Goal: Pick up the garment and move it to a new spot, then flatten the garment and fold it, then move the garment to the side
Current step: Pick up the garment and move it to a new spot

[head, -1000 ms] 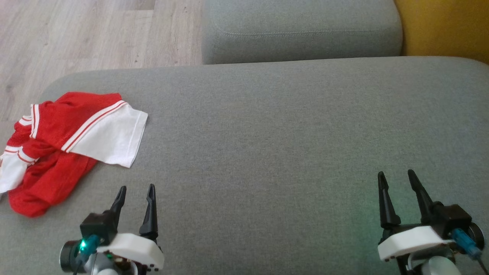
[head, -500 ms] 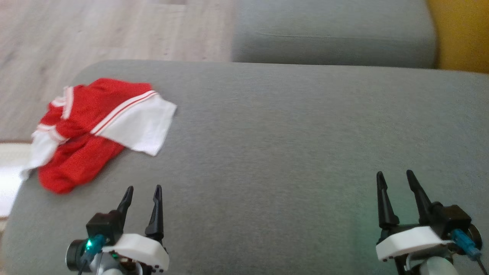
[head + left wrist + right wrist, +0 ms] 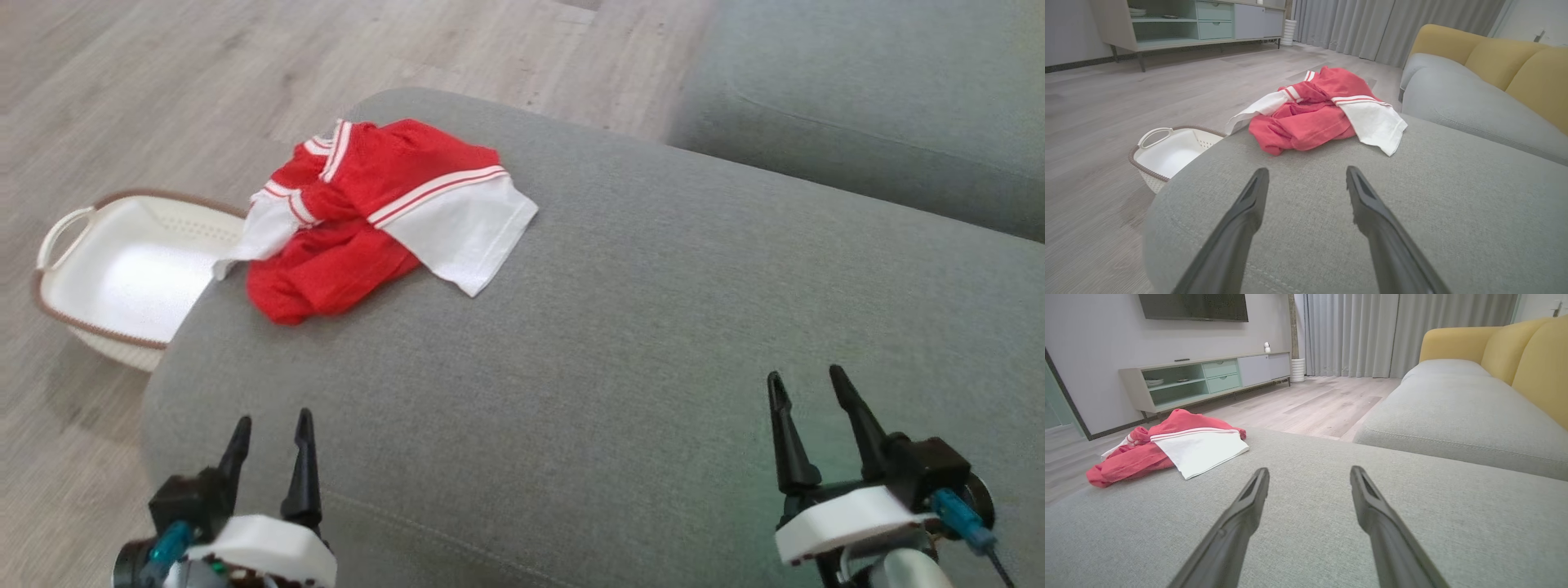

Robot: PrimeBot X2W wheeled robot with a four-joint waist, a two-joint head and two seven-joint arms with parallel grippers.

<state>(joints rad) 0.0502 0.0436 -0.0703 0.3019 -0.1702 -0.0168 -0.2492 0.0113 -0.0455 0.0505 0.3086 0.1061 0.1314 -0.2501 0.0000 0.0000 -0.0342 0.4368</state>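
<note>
The garment [image 3: 367, 216], a red mesh top with white panels edged in thin red-and-white stripes, lies crumpled at the far left corner of the grey sofa seat [image 3: 620, 327], with one white sleeve drooping over the seat's rounded left edge. It sits nearer the middle of the head view than it did a second ago. The whole picture has swung with it, so that is the camera turning left. The heap keeps the same crumple and has not been touched. The swing has also brought in a white plastic basket [image 3: 122, 278] with a brown woven rim and loop handle, standing on the pale wood-plank floor [image 3: 163, 82] just left of the seat, below the hanging sleeve. I read this as the robot squaring up to the cloth, with the pick-up not yet begun. The left gripper [image 3: 273, 418] hovers over the near left of the seat with its fingers spread wide and nothing between them, aimed at the garment but well short of it. The right gripper [image 3: 806, 374] is likewise wide open and empty, well apart at the near right. The seat is a tight, slightly nubby weave, and a second grey cushion [image 3: 857, 106] lies beyond.
</note>
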